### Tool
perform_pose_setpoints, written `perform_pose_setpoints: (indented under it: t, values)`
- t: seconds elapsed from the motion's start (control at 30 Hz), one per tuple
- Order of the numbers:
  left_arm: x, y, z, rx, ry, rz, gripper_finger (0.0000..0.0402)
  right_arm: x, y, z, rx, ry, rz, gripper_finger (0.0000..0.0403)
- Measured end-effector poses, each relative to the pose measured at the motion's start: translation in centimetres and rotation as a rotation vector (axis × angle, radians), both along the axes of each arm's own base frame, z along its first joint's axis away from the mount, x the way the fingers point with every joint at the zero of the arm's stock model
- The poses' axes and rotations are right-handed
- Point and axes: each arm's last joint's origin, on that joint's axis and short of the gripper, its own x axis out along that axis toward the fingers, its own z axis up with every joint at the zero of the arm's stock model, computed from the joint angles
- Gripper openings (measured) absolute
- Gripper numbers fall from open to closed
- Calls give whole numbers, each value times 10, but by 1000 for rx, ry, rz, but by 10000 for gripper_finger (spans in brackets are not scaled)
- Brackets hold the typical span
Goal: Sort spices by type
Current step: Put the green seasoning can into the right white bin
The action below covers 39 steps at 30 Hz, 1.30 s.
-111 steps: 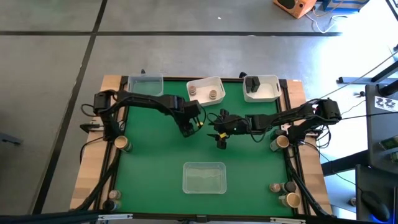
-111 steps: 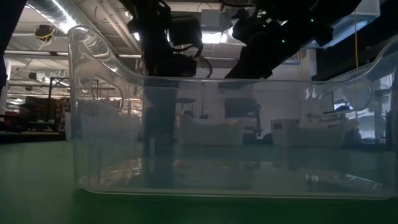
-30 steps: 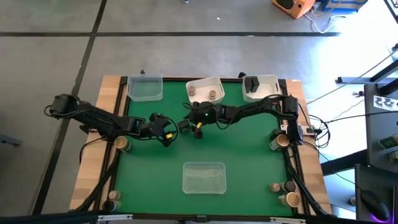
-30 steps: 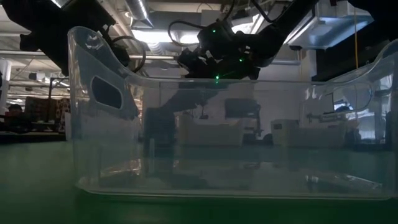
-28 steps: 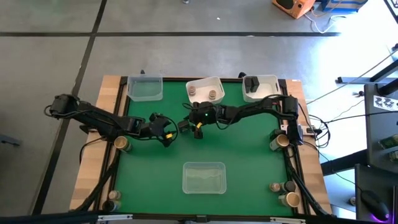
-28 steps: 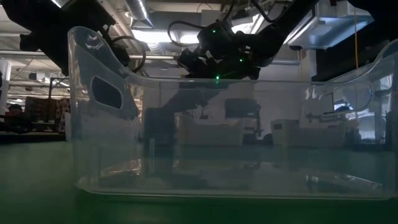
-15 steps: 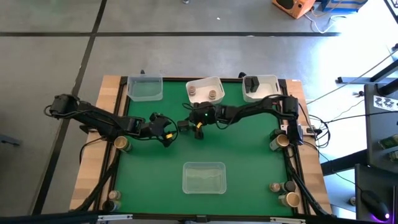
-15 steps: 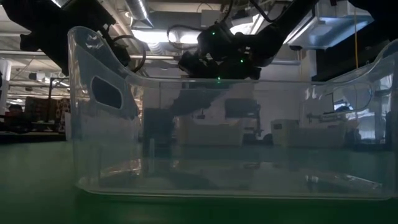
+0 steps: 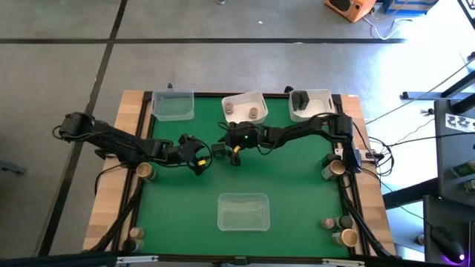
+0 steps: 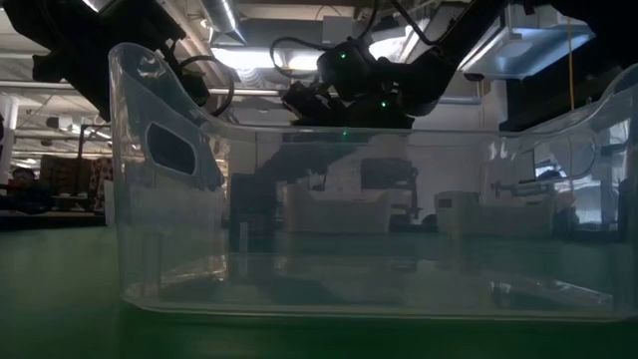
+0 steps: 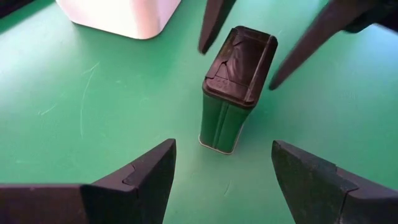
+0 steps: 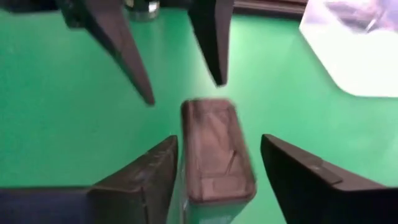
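1. Green matting covered the wooden-edged table (image 9: 297,185), which stood on a grey floor. In the low view, a dim workshop showed beyond it.
2. In the high view you had four trays out. A clear rectangular plastic tray (image 9: 173,104) sat at the upper left, and a white plastic tray (image 9: 246,97) at the upper centre. A second white tray (image 9: 312,113) sat at the upper right, and another clear tray (image 9: 243,211) at the lower centre.
3. Two small round tan-topped spice jars (image 9: 230,113) stood inside the upper-centre white tray. More round jars stood at the mat's left edge (image 9: 146,171) and its right edge (image 9: 332,169), the upper ones close to the arms.
4. A green rectangular tin with a dark brown lid (image 11: 233,87) stood upright on the mat. It was just left of the frame's centre in the high view, between your two arms.
5. Your right gripper (image 12: 219,140) was over that tin with its fingers spread. One finger hung on each side of the lid, and the left wrist view showed gaps on both sides. It gripped nothing.
6. Your left gripper (image 11: 224,148) faced the tin from the left of the frame, near it but not touching. Its fingers (image 11: 137,180) stood wide apart and it held nothing.
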Motion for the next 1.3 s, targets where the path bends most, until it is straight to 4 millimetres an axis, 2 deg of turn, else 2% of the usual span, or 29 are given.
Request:
perform_pose_setpoints:
  t: [0.23,0.37,0.47,0.6,0.7,0.8,0.9,1.0,1.13,1.3]
  values:
    - [0,0,0,16,8,-12,249,0,0,0,-6,-6,-2,136]
    - [0,0,0,15,6,-12,249,-1,-1,6,-22,2,-22,132]
    - [0,0,1,18,7,-16,249,-7,0,22,-44,27,-19,132]
    - [-1,-1,2,18,3,-21,249,-25,2,62,-94,20,-34,132]
    - [-1,-3,2,16,-4,-25,249,-51,3,96,-153,16,-106,132]
    - [-1,-5,2,5,-10,-20,249,-87,3,133,-235,14,-233,132]
    - [-1,-4,2,-1,-13,-13,249,-126,0,159,-347,39,-415,132]
    - [-1,-4,3,3,-16,-7,249,-162,-13,181,-415,36,-626,132]
    - [-1,-4,3,5,-20,-1,249,-202,-35,189,-462,51,-865,132]
    - [-1,-4,3,6,-20,-1,249,-235,-74,176,-440,87,-1117,132]
